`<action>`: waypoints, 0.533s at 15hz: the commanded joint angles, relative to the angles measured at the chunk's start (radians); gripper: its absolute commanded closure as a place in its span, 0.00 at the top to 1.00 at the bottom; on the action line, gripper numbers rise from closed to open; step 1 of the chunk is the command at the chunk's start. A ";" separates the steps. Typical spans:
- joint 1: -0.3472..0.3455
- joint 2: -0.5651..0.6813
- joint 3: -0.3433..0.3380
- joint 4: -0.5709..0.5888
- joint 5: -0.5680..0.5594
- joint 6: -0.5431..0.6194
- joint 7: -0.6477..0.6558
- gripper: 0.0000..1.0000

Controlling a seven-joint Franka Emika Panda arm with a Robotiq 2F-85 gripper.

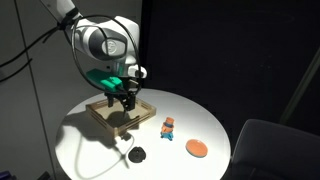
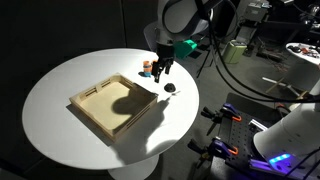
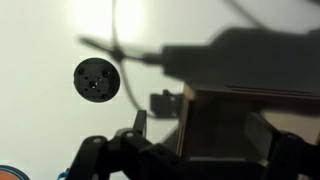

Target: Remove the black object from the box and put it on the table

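While the jaws are held spread and empty near the box (image 2: 100, 106), the black object (image 1: 137, 155) is recorded lying on the white worktop (image 1: 185, 108).

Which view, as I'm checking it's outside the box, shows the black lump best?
The wrist view: the small black round lump lies large and unblocked on the white table. In both exterior views it is a tiny dark spot outside the light wooden box.
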 commanded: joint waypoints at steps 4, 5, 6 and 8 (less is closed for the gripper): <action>0.077 -0.031 0.052 0.101 -0.064 -0.240 0.085 1.00; 0.087 -0.027 0.057 0.124 -0.083 -0.272 0.093 1.00; 0.099 -0.027 0.061 0.150 -0.112 -0.307 0.109 1.00; 0.119 -0.033 0.068 0.192 -0.173 -0.363 0.147 1.00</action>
